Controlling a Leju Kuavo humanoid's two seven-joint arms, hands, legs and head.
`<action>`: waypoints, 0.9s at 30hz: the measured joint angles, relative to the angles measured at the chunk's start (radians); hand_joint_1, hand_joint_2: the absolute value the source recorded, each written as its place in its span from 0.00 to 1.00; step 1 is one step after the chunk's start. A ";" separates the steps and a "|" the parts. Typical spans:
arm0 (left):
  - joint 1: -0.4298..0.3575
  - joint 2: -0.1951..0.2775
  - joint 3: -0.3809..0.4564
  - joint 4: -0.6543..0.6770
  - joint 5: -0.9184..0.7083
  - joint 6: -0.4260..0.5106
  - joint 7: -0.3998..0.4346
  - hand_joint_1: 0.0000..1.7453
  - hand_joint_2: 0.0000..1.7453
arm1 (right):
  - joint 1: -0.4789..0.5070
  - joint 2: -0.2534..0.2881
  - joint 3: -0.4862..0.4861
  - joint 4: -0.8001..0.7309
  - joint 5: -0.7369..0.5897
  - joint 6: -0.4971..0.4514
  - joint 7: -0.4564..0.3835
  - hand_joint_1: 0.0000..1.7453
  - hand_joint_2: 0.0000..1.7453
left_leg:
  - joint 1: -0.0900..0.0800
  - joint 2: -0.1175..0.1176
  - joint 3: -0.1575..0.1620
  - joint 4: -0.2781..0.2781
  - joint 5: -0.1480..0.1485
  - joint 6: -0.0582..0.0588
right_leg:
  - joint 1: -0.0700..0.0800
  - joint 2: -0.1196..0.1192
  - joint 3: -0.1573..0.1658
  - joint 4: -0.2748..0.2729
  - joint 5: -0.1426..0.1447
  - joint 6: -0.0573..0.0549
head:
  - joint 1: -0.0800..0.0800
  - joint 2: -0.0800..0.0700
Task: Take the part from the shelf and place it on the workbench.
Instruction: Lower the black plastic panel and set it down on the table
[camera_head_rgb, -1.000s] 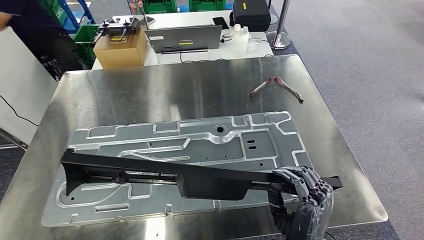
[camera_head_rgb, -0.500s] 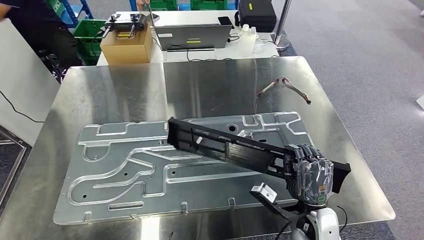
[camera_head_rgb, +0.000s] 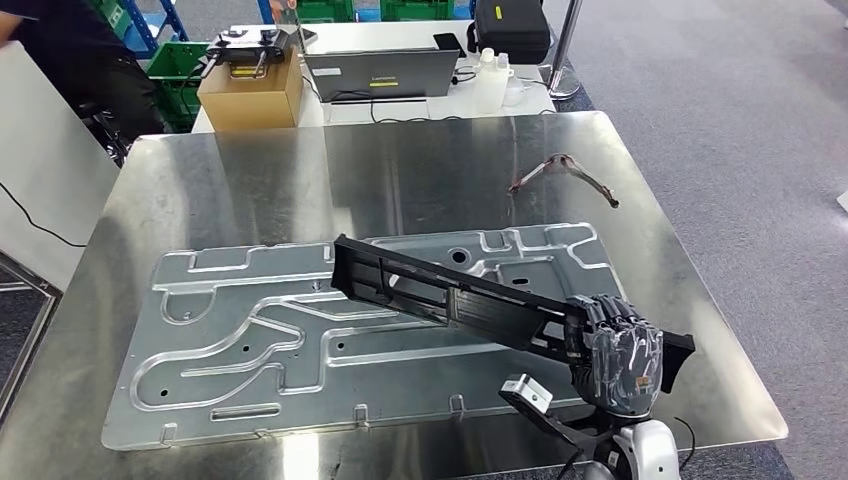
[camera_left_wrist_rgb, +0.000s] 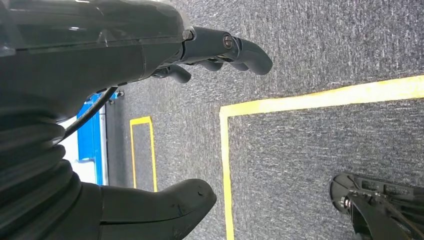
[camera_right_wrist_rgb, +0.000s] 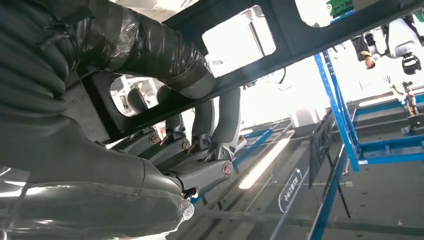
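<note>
Gripping a long black part (camera_head_rgb: 450, 298) near one end, the right hand (camera_head_rgb: 615, 350) held it slanted above the stamped metal plate (camera_head_rgb: 240, 340) lying on the steel workbench (camera_head_rgb: 400, 180). The left hand (camera_left_wrist_rgb: 150, 50) hung over grey carpet (camera_left_wrist_rgb: 325, 150), fingers (camera_left_wrist_rgb: 240, 47) apart, holding nothing. A short wire harness lay farther back.

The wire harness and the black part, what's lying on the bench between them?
In the head view, between the wire harness and black part: bare workbench, then the stamped metal panel's far edge.
</note>
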 joint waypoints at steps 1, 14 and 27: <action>0.000 0.000 0.000 0.000 -0.001 0.000 0.000 0.00 1.00 | 0.001 0.000 0.000 0.000 0.009 0.000 -0.001 1.00 1.00 | 0.000 0.000 0.000 0.000 0.000 0.000 | 0.000 0.000 0.000 0.000 0.000 0.000 | 0.000 0.000; 0.000 0.002 -0.010 0.000 -0.022 -0.001 0.003 0.00 1.00 | -0.015 -0.045 -0.003 -0.030 0.254 0.000 0.082 1.00 1.00 | 0.001 0.000 0.000 0.000 0.001 -0.001 | 0.001 0.000 0.000 0.002 0.000 0.000 | 0.000 0.000; 0.000 0.008 -0.018 0.000 -0.020 -0.003 0.000 0.00 1.00 | -0.040 -0.153 -0.053 -0.055 0.284 0.000 -0.049 1.00 1.00 | 0.001 0.000 0.000 0.000 0.001 -0.001 | 0.001 0.000 0.000 0.002 0.000 0.000 | 0.000 0.000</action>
